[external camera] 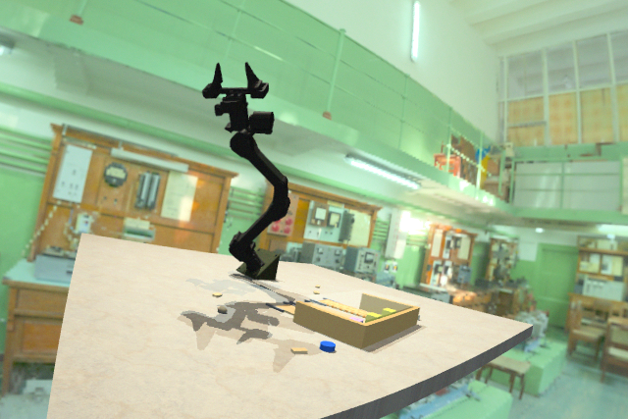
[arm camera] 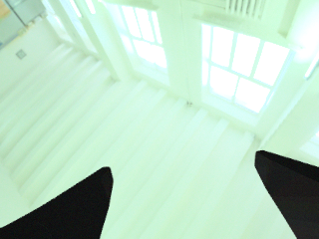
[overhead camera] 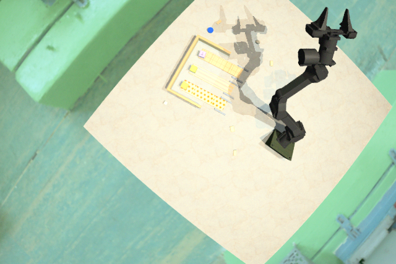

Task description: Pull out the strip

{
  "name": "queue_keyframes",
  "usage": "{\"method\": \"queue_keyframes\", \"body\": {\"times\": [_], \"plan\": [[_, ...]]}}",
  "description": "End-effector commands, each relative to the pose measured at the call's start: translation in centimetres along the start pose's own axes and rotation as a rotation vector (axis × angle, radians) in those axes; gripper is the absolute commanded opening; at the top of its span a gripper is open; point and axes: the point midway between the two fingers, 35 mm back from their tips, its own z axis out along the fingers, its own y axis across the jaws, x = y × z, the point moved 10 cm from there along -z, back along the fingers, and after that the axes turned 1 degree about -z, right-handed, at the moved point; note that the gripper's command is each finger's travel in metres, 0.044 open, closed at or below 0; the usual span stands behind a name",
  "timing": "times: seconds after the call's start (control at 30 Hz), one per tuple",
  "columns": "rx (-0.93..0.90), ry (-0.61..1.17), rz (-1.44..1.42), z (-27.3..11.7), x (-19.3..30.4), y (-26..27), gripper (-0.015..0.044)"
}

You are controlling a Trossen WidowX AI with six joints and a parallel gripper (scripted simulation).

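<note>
A lilac cube (overhead camera: 202, 54) (external camera: 356, 319) with a faint mark on top sits on the far end of a checked orange strip (overhead camera: 223, 63). A yellow cube (overhead camera: 193, 68) sits at the end of a striped pale strip (overhead camera: 211, 78). Another yellow cube (overhead camera: 184, 85) sits on a dotted strip (overhead camera: 204, 95). No mark can be made out on the yellow cubes. My gripper (overhead camera: 336, 8) (external camera: 232, 64) (arm camera: 183, 166) is open and empty, raised high above the table, fingers pointing up, well away from strips and cubes. The wrist view shows only ceiling and windows.
A low wooden wall (overhead camera: 182, 62) (external camera: 330, 325) surrounds the cubes on three sides. Thin grey guides flank the strips' near ends. A blue disc (overhead camera: 210, 29) (external camera: 327, 346), an orange block (overhead camera: 218, 21) (external camera: 299, 350), a stone (overhead camera: 257, 41) (external camera: 222, 309) and several pale blocks lie outside the wall.
</note>
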Motion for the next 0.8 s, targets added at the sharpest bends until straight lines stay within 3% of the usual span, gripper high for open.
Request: {"method": "queue_keyframes", "body": {"times": [0.0, 0.37, 0.77], "plan": [[-0.083, 0.058, 0.13, -0.7, 2.0, 3.3, 0.04], [-0.339, 0.287, 0.732, -4.5, 4.7, 14.8, 0.04], [-0.695, 0.443, 1.477, -8.8, -3.4, 24.4, 0.04]]}}
